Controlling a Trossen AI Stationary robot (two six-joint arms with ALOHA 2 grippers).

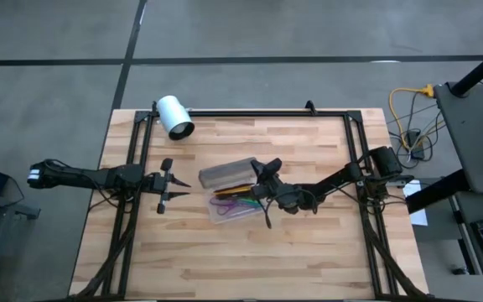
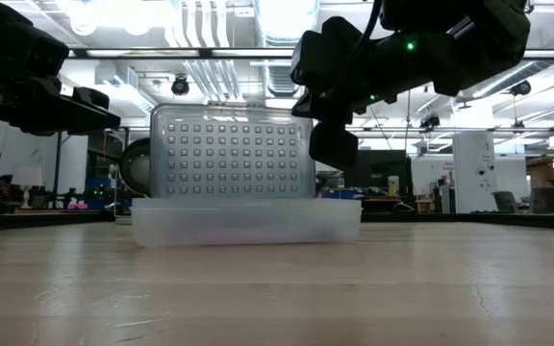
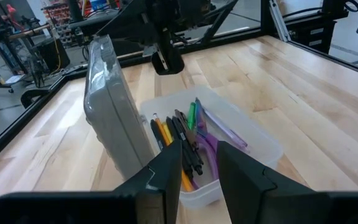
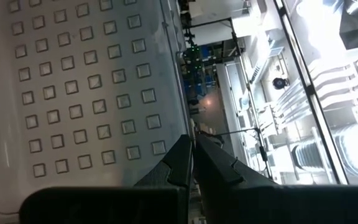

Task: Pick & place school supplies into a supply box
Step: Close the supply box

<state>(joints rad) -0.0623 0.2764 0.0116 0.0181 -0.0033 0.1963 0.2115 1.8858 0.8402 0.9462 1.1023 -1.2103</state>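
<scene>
From above, the supply box (image 1: 229, 205) sits near the middle of the surface (image 1: 225, 260), its grey lid (image 1: 226, 173) swung up toward the far edge. Pens and pencils (image 1: 231, 198) lie inside. The right gripper (image 1: 268, 170) hangs at the lid's right end, jaws shut on the lid's edge. The left gripper (image 1: 168, 186) waits well toward the left edge, jaws partly spread and empty. A white cylinder (image 1: 174, 116) lies by the far left corner.

At table height, the lid (image 2: 233, 151) stands upright above the box's tray (image 2: 246, 219), with the right gripper (image 2: 333, 144) holding its edge.

The left wrist camera shows the supplies (image 3: 182, 140) bundled in the tray.

The right wrist camera faces the dotted lid (image 4: 79, 93).

Risk: a push on the lid's end could skid the light box or slam the lid onto protruding pens.
</scene>
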